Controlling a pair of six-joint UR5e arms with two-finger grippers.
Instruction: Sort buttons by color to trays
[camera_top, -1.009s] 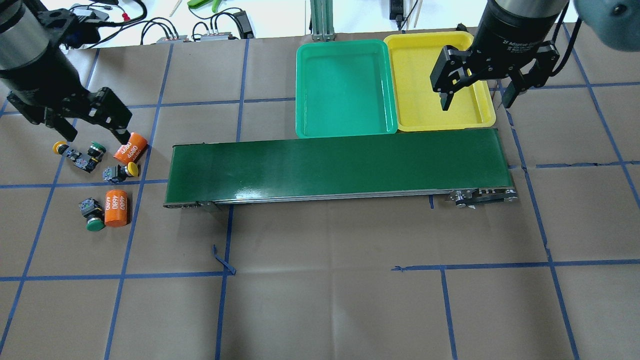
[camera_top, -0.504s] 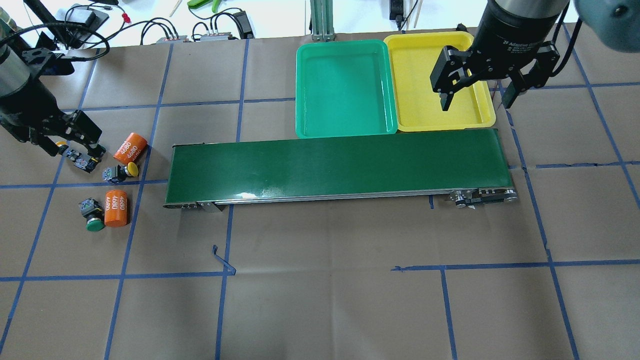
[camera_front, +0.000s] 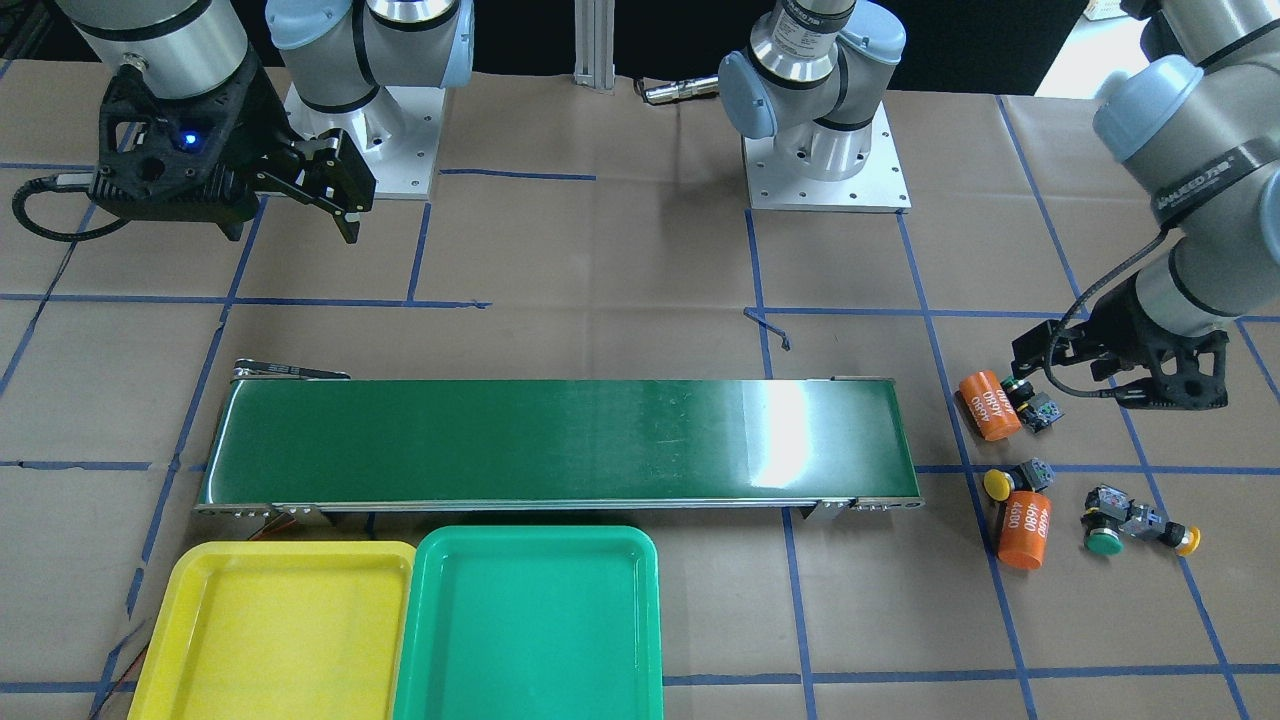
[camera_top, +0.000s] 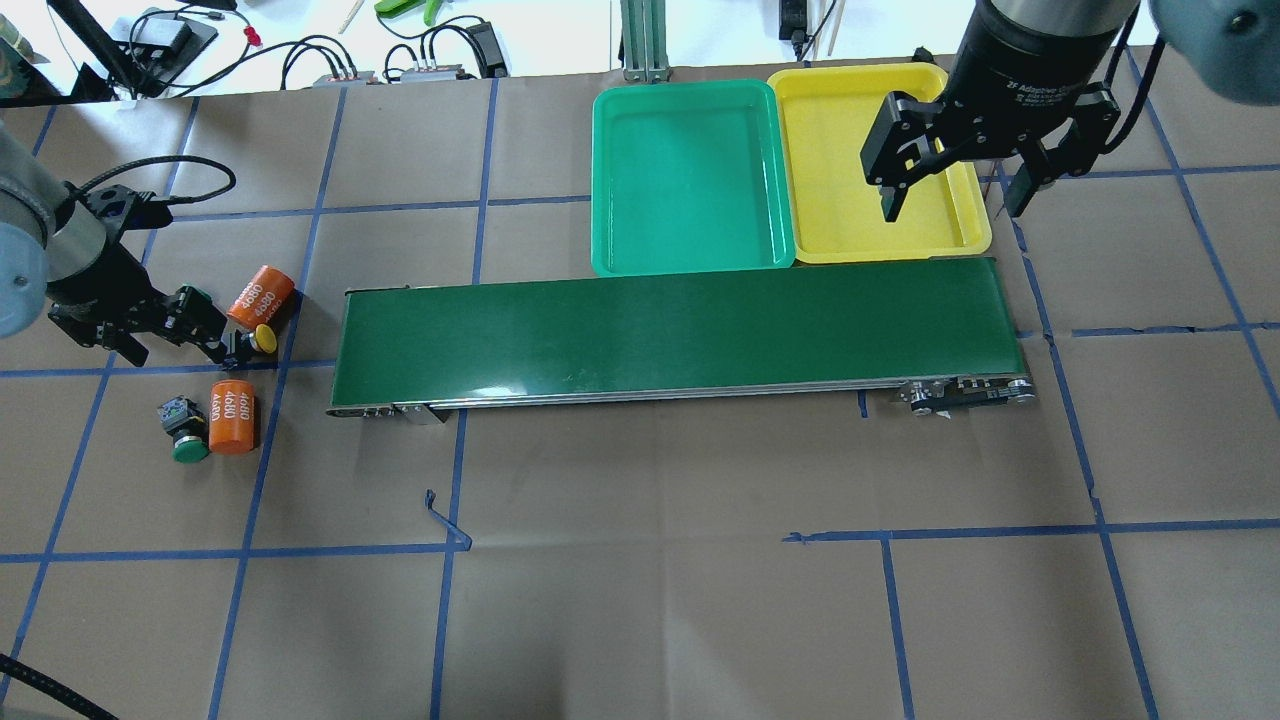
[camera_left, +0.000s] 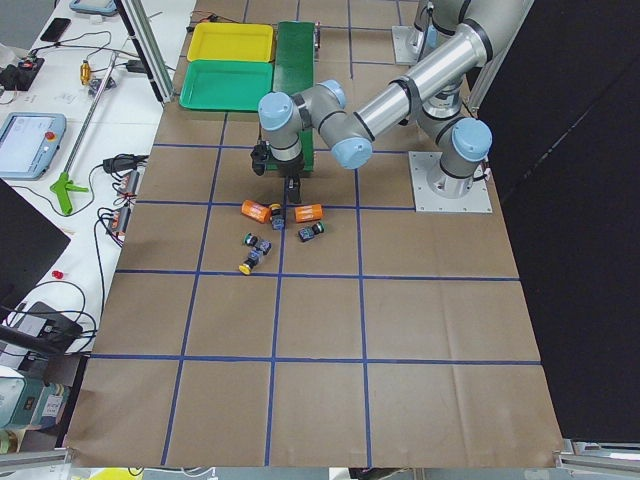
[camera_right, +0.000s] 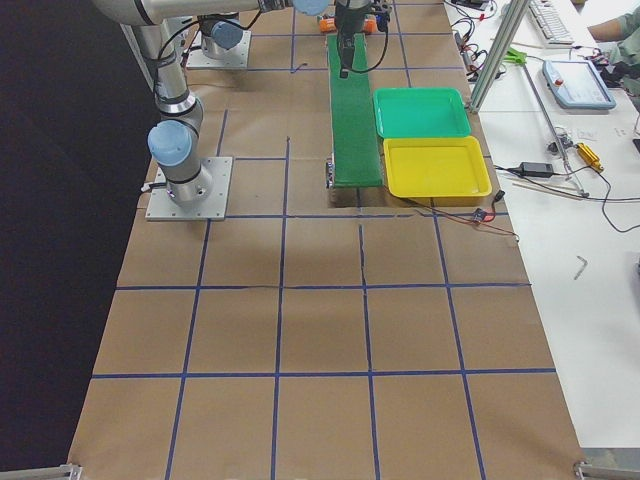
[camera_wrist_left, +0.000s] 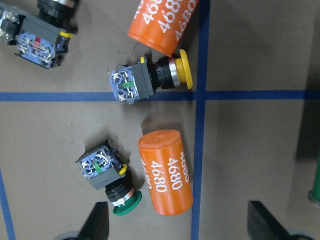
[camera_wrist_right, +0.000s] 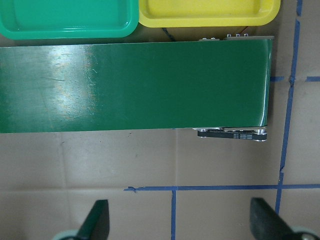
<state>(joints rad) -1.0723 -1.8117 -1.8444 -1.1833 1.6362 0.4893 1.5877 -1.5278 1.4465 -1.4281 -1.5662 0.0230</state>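
Several buttons lie at the table's left end. A yellow-capped button (camera_top: 252, 341) (camera_wrist_left: 150, 82) lies beside an orange cylinder. A green-capped button (camera_top: 182, 430) (camera_wrist_left: 111, 179) lies nearer the robot. A green-capped and a yellow-capped button (camera_front: 1140, 525) lie together farther out, hidden by the arm in the overhead view. My left gripper (camera_top: 175, 345) (camera_wrist_left: 180, 225) is open and empty, low over this cluster. My right gripper (camera_top: 950, 212) (camera_wrist_right: 181, 225) is open and empty, above the conveyor's right end. The green tray (camera_top: 690, 180) and yellow tray (camera_top: 830, 170) hold nothing.
Two orange "4680" cylinders (camera_top: 260, 295) (camera_top: 232, 415) lie among the buttons, each close against one. The long dark-green conveyor belt (camera_top: 680, 335) runs across the middle, in front of both trays. Cables and tools lie beyond the far table edge.
My left gripper has moved down and toward the robot, from over the far pair of buttons to over the yellow-capped one. It stays open. The right arm has not moved.
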